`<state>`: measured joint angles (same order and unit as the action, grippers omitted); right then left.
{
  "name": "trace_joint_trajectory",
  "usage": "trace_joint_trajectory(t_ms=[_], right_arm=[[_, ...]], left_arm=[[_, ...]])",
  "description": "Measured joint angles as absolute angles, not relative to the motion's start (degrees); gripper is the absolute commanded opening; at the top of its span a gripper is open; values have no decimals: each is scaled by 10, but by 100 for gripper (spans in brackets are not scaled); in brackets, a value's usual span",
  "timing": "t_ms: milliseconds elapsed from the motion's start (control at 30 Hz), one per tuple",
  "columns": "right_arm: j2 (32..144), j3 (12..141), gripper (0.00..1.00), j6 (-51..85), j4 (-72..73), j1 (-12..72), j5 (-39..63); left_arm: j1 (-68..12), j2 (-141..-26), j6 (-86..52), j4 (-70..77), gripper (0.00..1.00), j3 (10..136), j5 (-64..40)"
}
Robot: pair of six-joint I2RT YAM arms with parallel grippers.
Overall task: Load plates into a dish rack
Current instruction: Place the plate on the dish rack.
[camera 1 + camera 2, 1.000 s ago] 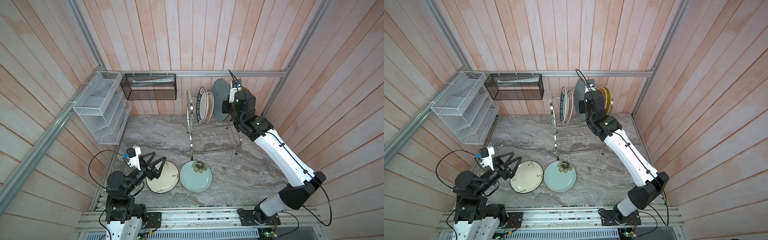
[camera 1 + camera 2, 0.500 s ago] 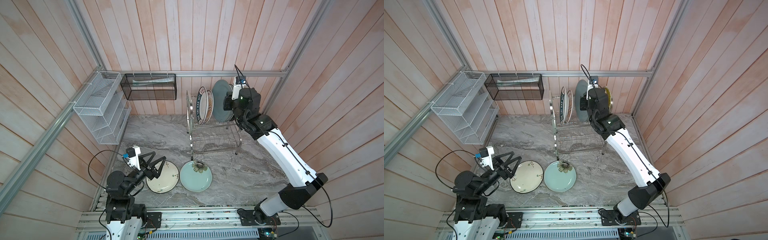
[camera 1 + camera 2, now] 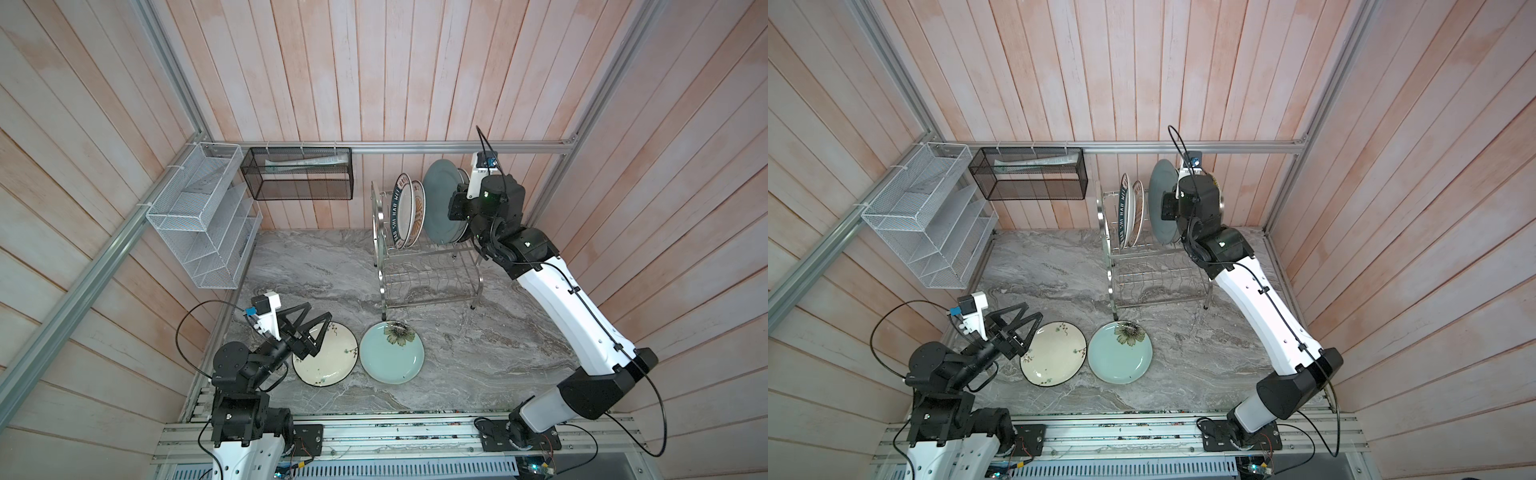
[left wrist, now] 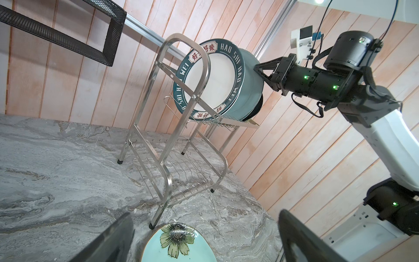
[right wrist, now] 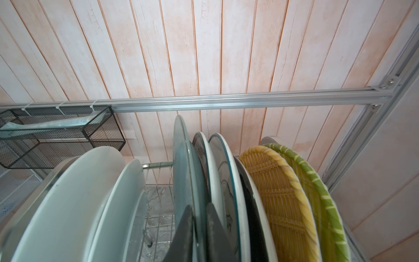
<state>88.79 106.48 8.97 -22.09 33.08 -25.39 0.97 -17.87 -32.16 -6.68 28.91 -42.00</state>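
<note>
Though partly hidden, right end effector (image 5: 199, 209) seemingly clamps grey plate (image 5: 180, 158).

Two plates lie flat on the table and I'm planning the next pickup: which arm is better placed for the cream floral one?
Left. The left hand, open, hovers at the cream floral plate; the right hand is at the dish rack, closed on the grey plate.

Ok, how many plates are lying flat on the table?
2. The cream floral plate lies by the left pincer; the pale blue flower plate lies beside it, by the dish rack's front foot. None look hidden.
</note>
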Motion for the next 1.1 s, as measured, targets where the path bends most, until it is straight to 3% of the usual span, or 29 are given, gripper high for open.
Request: trace_joint_trajectory(t_ms=[333, 433, 667, 833, 967, 1100], right_arm=[[888, 1070, 2, 78, -232, 329, -247], [888, 1070, 10, 77, -232, 329, -247], [887, 1070, 14, 80, -230, 329, -247], [884, 1069, 10, 79, -227, 329, -241], [883, 1068, 0, 72, -227, 328, -238], [882, 1062, 0, 69, -219, 329, -237]], left_arm=[[10, -179, -322, -66, 100, 289, -422], [10, -179, -322, -66, 100, 289, -422], [11, -182, -322, -66, 100, 289, -422], [12, -185, -324, -66, 100, 289, -422], [12, -186, -325, -66, 100, 289, -422], [12, -186, -326, -66, 100, 289, -422]])
